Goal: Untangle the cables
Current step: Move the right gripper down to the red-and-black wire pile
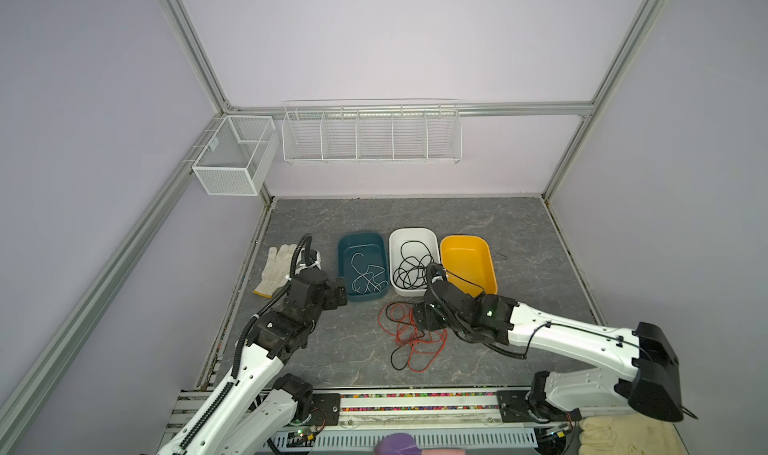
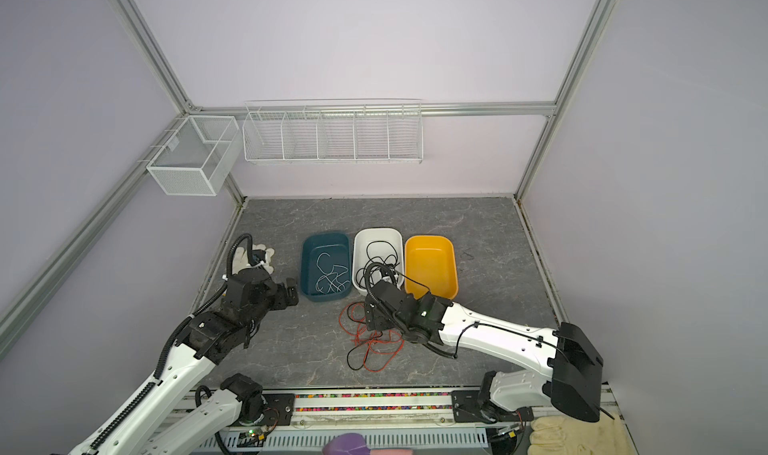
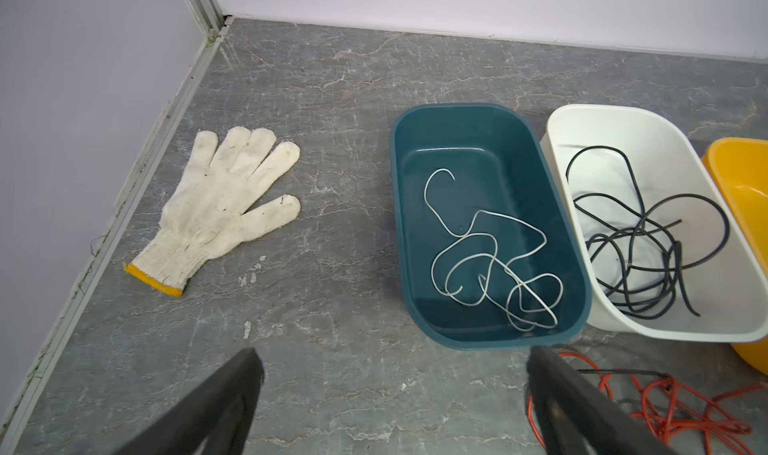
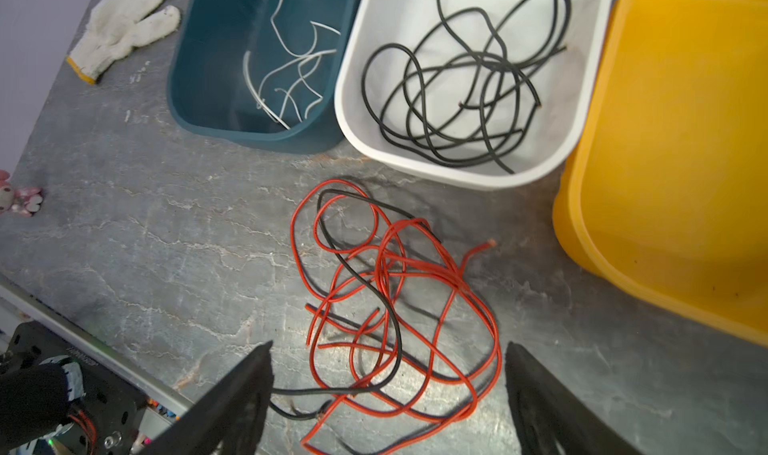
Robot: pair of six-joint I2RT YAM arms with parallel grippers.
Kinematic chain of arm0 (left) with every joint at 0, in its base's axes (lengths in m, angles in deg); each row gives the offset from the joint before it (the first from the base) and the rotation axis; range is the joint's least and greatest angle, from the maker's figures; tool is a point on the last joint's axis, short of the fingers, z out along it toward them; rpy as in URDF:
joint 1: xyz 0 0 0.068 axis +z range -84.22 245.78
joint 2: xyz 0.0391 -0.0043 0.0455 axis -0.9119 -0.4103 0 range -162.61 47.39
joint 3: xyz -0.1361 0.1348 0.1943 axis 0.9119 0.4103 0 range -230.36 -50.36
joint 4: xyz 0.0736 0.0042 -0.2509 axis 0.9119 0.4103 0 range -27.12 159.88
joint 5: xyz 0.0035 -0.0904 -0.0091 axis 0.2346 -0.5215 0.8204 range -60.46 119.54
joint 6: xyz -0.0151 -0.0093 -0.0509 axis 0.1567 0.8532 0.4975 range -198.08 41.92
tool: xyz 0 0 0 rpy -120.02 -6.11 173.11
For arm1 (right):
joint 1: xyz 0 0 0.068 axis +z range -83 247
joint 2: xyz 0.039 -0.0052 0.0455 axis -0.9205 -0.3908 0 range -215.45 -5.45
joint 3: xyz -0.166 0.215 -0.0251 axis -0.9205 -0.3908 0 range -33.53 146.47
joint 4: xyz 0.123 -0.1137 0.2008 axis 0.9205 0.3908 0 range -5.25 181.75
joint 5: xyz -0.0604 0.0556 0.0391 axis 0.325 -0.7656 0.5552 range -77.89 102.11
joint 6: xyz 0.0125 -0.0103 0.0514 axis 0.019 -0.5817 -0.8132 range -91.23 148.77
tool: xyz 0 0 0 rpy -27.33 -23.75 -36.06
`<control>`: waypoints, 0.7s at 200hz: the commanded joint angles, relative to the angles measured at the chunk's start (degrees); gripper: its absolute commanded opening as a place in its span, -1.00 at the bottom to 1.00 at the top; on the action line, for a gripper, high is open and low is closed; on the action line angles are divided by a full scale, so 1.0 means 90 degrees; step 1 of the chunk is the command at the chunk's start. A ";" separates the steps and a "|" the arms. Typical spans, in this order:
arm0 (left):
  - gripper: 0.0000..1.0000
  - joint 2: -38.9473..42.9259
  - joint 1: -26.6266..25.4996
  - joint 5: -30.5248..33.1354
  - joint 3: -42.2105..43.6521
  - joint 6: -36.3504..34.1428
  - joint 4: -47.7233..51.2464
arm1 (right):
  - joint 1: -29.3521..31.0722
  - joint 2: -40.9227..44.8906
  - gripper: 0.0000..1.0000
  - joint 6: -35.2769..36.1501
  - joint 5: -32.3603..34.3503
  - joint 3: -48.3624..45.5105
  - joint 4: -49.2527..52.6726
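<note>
Two pincers gaped wide, empty: left gripper (image 3: 390, 357), right gripper (image 4: 388, 349) over the lower-centre cables (image 4: 384, 266) — a blind pinch risked dragging red and black together.

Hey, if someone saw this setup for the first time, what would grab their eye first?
Probably the red and black cable tangle lying loose on the grey table, right under the open right tool. Behind it stand three tubs in a row: a teal tub holding white cable, a white tub full of black cables, and a bright yellow tub, empty.
</note>
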 commanded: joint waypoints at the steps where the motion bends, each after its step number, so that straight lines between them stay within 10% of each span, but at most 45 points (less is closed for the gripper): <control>1: 0.99 -0.0042 -0.0023 -0.0283 0.0017 -0.0148 0.0024 | 0.0464 0.0168 0.76 -0.1215 0.0814 -0.0208 0.0342; 140: 0.99 -0.0206 -0.0130 -0.0337 0.0033 -0.0181 0.0057 | 0.1738 -0.1112 0.91 -0.2027 0.0899 0.0238 0.0333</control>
